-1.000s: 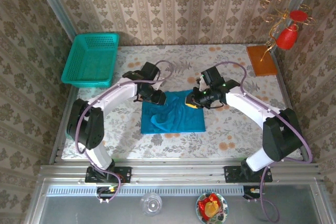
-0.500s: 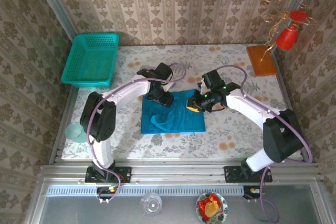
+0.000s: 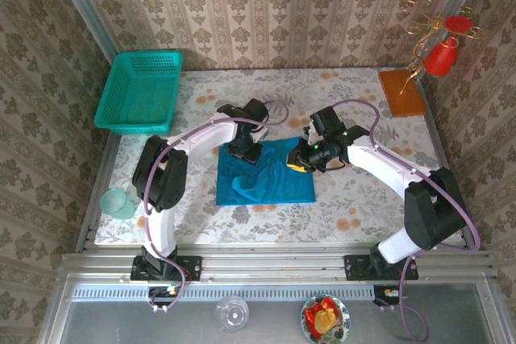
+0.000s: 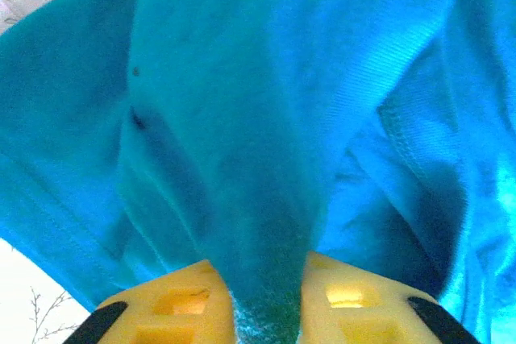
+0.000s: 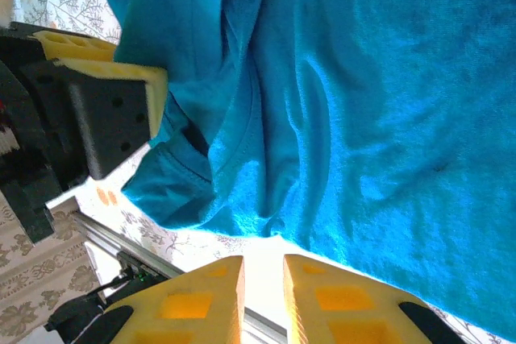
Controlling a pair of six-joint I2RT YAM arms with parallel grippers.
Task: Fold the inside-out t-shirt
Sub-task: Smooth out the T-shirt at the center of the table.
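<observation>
T-shirt (image 3: 270, 179) lies rumpled in the middle of the table (image 3: 363, 191). My left gripper (image 4: 266, 308) at its far left corner, pinching a cloth fold. My right gripper (image 5: 263, 292) at the far right edge, fingers nearly together, bare slit between.

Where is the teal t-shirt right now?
In the top view the inside-out t-shirt lies mid-table, right of the green basket, with the left gripper at its far-left corner and the right gripper at its far-right corner.

left tool (image 3: 247, 152) now pinching t-shirt (image 3: 270, 181)
</observation>
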